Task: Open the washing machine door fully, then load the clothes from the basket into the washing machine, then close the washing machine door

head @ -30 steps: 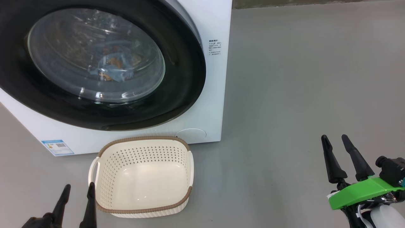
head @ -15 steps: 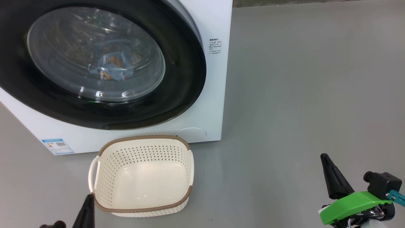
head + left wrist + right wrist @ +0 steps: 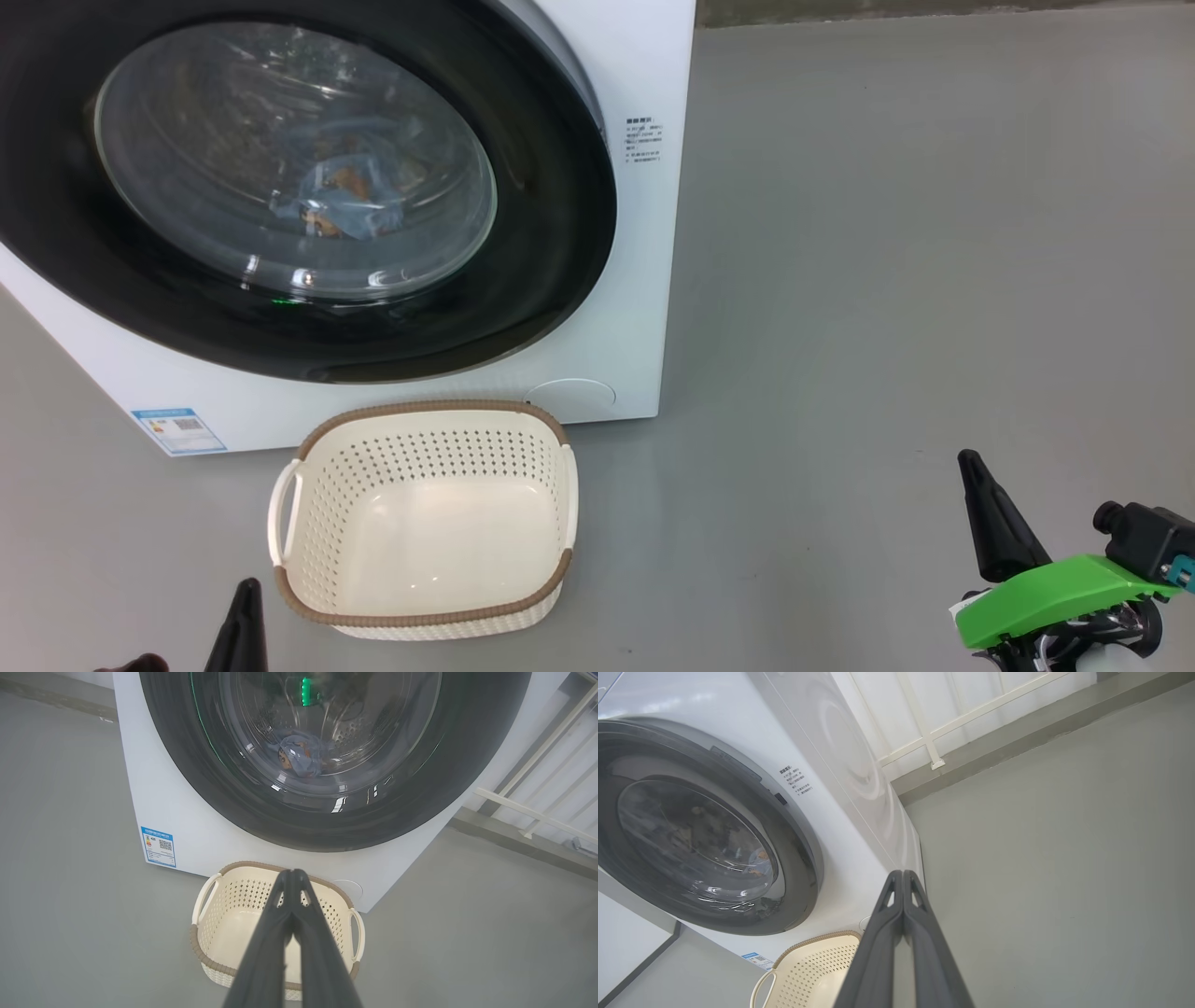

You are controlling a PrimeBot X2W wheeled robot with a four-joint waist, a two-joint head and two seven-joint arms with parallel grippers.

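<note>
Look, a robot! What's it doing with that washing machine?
The laundry job doesn't look done yet. The clothes lie inside the washer, seen through the glass of the door, which looks shut. The basket sits empty on the floor just in front. The robot holds nothing: its left pincer hangs near the basket and its right pincer hangs off to the side, both shut.

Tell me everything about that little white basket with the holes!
The small cream-white perforated plastic basket is a rounded rectangle with a brown rim and two white side handles. It stands upright and empty on the grey floor, close in front of the big white washing machine.
</note>
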